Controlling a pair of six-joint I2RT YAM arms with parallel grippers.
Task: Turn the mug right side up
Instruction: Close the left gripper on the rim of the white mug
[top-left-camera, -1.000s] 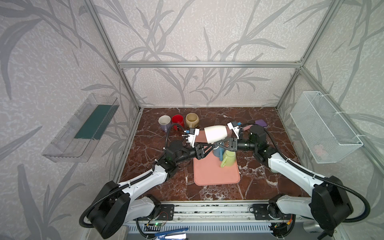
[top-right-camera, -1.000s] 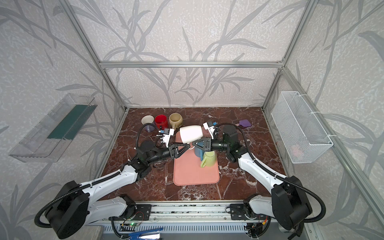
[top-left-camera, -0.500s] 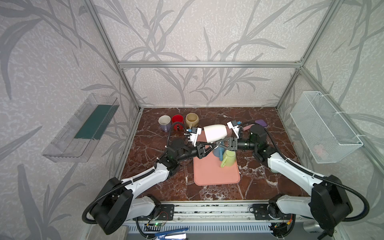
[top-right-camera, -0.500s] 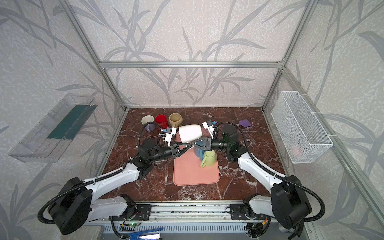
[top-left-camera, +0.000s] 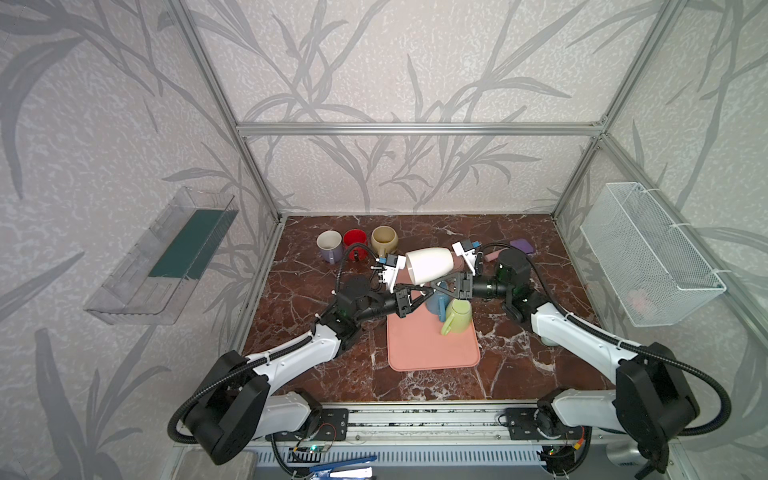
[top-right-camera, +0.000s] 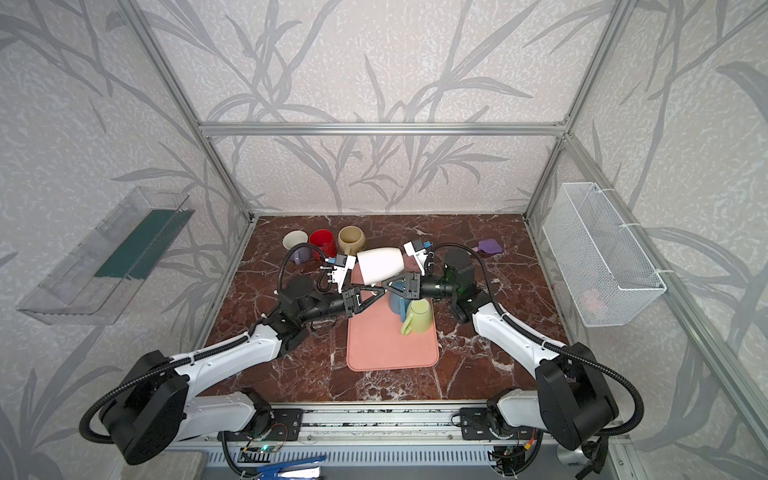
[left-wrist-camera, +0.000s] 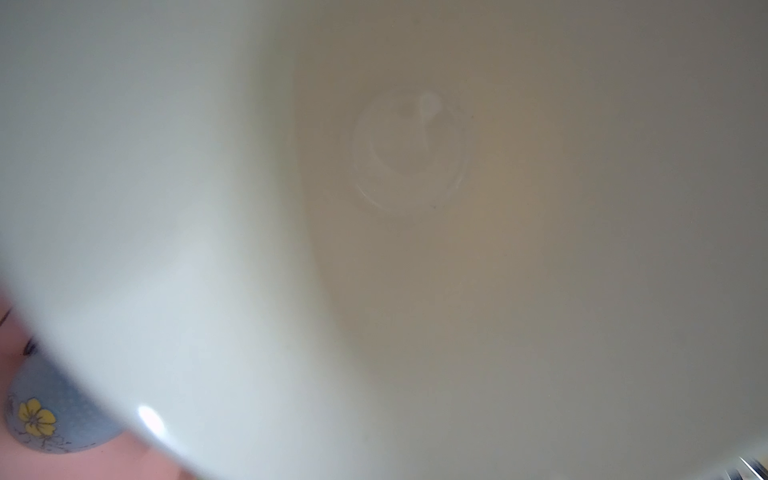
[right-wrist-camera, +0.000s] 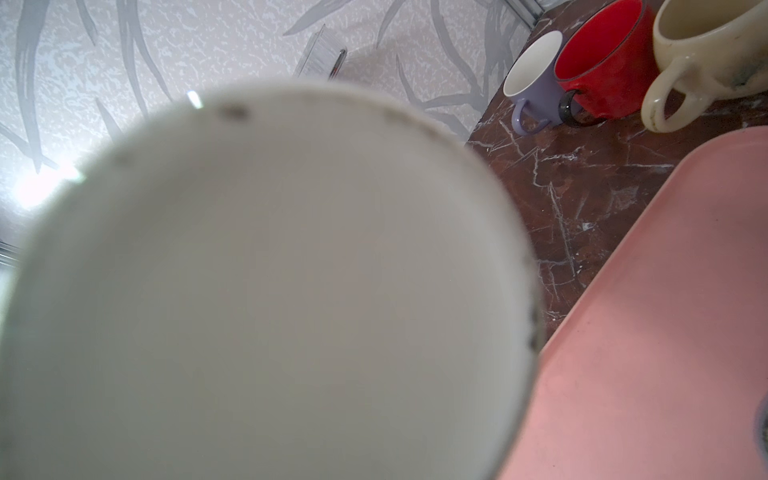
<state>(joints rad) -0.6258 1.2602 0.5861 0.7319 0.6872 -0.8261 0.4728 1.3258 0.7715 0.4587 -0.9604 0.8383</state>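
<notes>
Left wrist view is almost wholly filled by the pale inside of the white mug (left-wrist-camera: 411, 158), with a bit of the blue flowered mug (left-wrist-camera: 45, 415) and the pink mat (left-wrist-camera: 95, 467) at one corner. The right wrist view is largely blocked by the white mug's flat base. In both top views the white mug (top-left-camera: 430, 266) hangs on its side in the air above the back end of the pink mat, mouth towards the left arm, base towards the right arm. The right gripper (top-left-camera: 435, 286) reaches under it from the base side with its jaws drawn close together, holding it from below; the exact spot gripped is hidden by the mug's body. The left gripper (top-left-camera: 422, 291) comes in beneath the mouth, its tips close to the right gripper's. Whether its jaws have closed on the mug I cannot tell. Below, on the pink mat, the blue flowered mug and a green mug (top-left-camera: 459, 316) stand touching. A lilac mug (top-left-camera: 329, 245), a red mug (top-left-camera: 355, 240) and a beige mug (top-left-camera: 384, 239) stand upright in a row near the back left corner of the bench (top-left-camera: 519, 365).
</notes>
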